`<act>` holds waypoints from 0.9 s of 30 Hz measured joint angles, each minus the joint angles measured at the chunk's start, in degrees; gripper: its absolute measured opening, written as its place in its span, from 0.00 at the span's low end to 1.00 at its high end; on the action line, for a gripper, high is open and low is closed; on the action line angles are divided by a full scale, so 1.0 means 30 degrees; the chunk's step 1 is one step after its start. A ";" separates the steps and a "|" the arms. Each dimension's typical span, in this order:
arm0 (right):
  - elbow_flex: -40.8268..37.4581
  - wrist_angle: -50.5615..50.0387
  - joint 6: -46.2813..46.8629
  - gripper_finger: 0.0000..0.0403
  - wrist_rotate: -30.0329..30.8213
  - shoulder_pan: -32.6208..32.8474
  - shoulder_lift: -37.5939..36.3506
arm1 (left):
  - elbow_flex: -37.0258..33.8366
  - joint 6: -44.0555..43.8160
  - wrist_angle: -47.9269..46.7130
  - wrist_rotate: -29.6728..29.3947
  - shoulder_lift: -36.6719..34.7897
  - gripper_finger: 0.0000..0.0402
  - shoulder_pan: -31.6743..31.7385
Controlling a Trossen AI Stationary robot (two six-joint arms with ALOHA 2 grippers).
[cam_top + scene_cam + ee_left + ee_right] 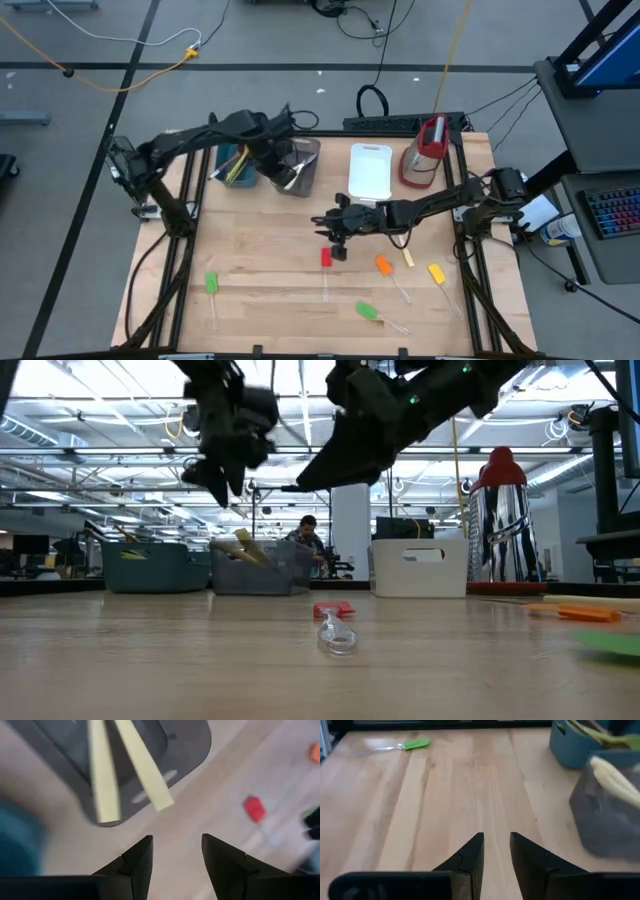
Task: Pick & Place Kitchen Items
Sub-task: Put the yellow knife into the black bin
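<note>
**Both grippers empty above the table**

Nearest the low camera: red-headed spatula [334,622] flat on the wooden table [270,270], clear handle toward the lens. Just below and beside the right gripper [336,232], which hangs mid-table with fingers [470,856] parted and nothing between them. Farther out past that gripper, toward the table's front edge: orange spatula [384,265], yellow spatula [436,272], green spatula [367,311], each apart from the others. Well off to the far side from it, a second green spatula [211,283].

Left gripper [287,158] over the grey tub [296,165] at the back, fingers [136,862] spread, holding nothing. Two pale handles [142,765] sticking out of that tub just ahead of it. Teal tub [232,163] beside the grey one on the arm's side, utensils inside. White tub [370,170] and red-and-clear jug [424,152] behind the right arm.
</note>
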 joint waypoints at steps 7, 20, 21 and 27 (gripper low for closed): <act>0.0029 -0.5704 0.4027 0.23 0.0610 0.0582 -0.1937 | -0.0203 0.1224 0.0206 -0.7814 -0.3861 0.43 -0.3351; -0.0002 -1.3717 1.0852 0.42 0.0457 0.0946 -0.3238 | -0.6092 0.2693 0.7454 -0.7950 -1.0982 0.43 -0.6479; 0.0013 -1.4429 1.1401 0.43 0.0457 0.0940 -0.3256 | -0.6792 0.2693 0.8241 -0.7965 -1.1451 0.43 -0.6637; 0.0006 -2.0325 1.5047 0.42 -0.0647 0.0933 -0.3444 | -1.0651 0.1569 1.3189 -0.7965 -1.3296 0.43 -0.7638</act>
